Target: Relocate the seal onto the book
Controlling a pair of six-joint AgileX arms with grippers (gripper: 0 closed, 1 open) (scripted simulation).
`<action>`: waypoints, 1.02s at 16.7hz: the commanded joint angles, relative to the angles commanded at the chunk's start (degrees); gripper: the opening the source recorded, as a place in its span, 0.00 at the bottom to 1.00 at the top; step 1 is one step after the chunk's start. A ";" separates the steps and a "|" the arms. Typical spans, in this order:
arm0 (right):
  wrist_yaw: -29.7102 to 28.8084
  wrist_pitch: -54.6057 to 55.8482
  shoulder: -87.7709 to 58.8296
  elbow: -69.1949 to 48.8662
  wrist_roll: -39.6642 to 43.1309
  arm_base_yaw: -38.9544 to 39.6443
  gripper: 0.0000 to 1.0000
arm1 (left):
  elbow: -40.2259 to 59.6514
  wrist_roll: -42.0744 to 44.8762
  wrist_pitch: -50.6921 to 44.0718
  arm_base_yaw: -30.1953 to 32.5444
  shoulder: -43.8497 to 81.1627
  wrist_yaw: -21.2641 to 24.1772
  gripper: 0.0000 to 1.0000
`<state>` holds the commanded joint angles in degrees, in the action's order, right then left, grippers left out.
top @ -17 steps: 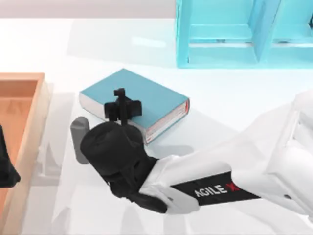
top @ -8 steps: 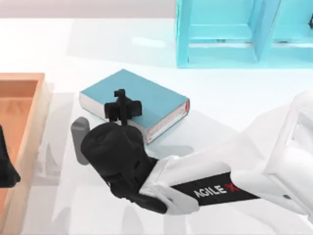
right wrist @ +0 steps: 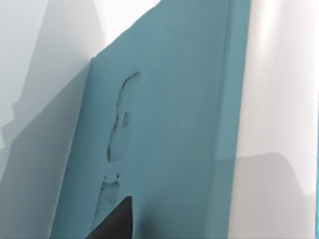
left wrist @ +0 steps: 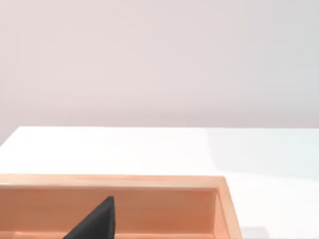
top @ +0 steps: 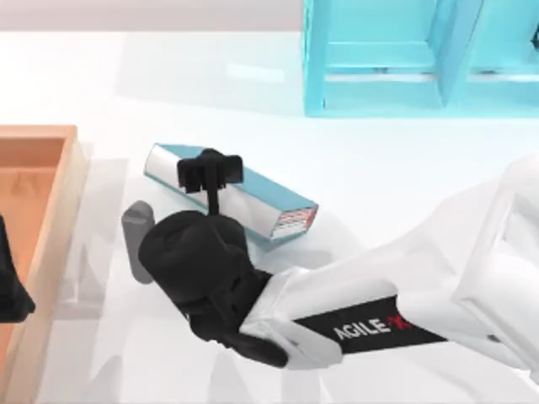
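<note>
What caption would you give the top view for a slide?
Right gripper over the tilted teal book; left gripper parked over the wooden tray.

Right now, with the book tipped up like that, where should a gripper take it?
Probably across its thickness, mid-length, from above: the book looks tipped onto a long edge, presenting a narrow strip upward. Right gripper hovers there; left gripper parked over the tray.

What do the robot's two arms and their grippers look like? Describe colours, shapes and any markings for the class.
The right arm is glossy white with rounded, blocky segments and a black band reading "AGILE" in white with a red mark. Its wrist is a bulbous matte black housing, ending in a slim black right gripper on a thin stem. Of the left arm, a dark black part shows at the top view's left edge, over the wooden tray.
</note>
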<state>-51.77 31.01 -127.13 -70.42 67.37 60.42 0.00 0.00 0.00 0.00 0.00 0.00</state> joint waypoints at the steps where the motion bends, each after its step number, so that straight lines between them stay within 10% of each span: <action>1: 0.00 0.00 0.00 0.00 0.00 0.00 1.00 | 0.00 0.00 0.00 0.00 0.00 0.00 1.00; 10: -1.95 -2.30 0.50 1.26 -1.65 1.84 1.00 | 0.00 0.00 0.00 0.00 0.00 0.00 1.00; 17: -13.70 -18.51 7.38 7.36 -19.21 16.44 1.00 | 0.00 0.00 0.00 0.00 0.00 0.00 1.00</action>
<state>-65.47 12.49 -119.75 -63.05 48.16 76.86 0.00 0.00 0.00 0.00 0.00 0.00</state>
